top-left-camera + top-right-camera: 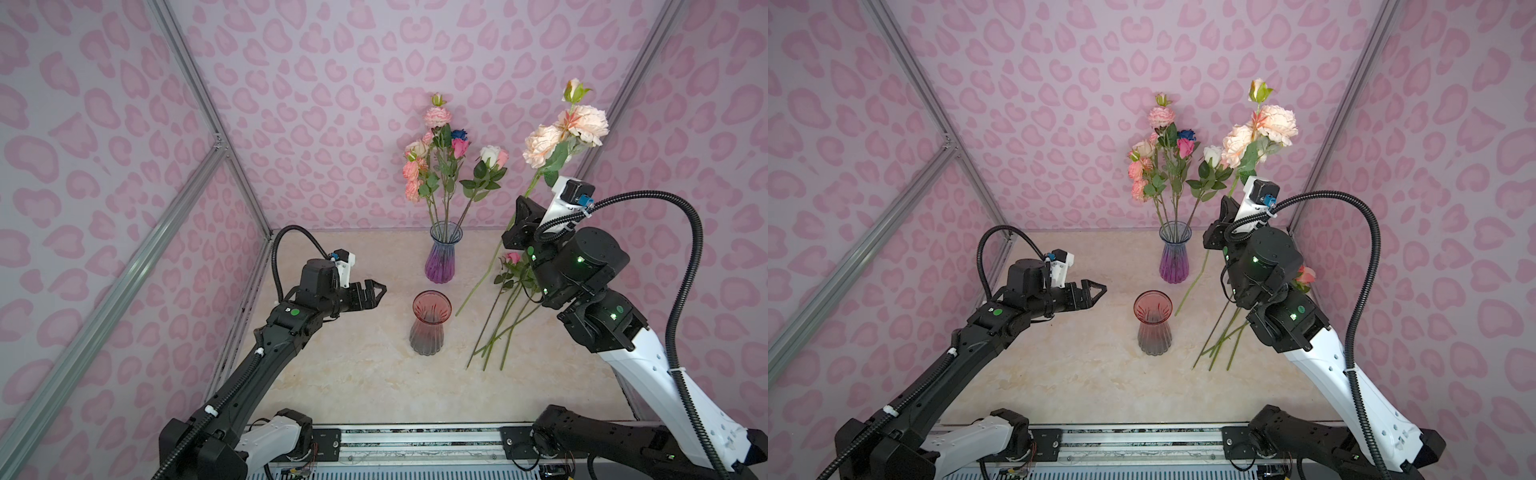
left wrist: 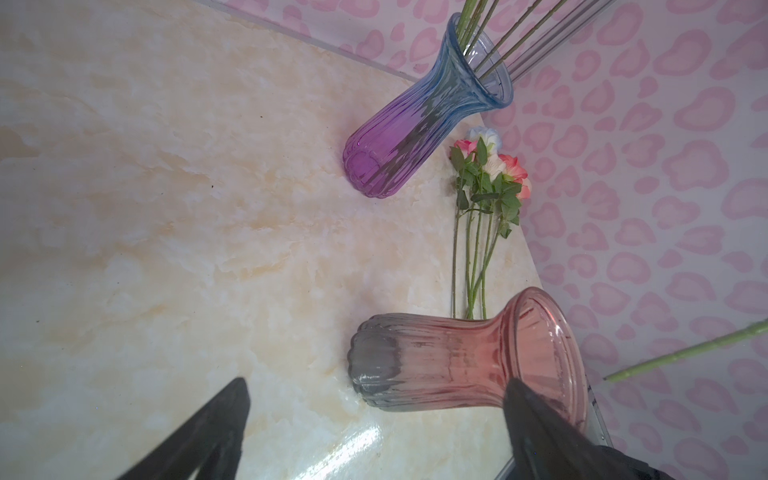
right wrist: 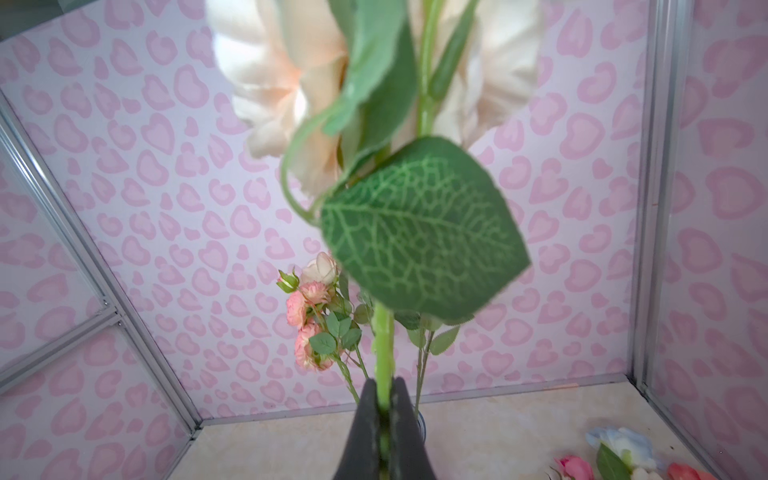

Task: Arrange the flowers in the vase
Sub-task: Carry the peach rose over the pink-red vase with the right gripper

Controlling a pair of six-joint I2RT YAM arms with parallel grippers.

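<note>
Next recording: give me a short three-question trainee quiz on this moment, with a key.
1. True or false: the red vase stands empty.
2. What does the right gripper grip? A) the red vase B) the peach-headed flower, by its stem C) nothing
3. Fill in: the left gripper has its jaws ____.
Key: 1 true; 2 B; 3 open.

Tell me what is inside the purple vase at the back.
The purple vase holds several green flower stems, heads fanned above the rim. Their lower ends are obscured by the tinted glass.
</note>
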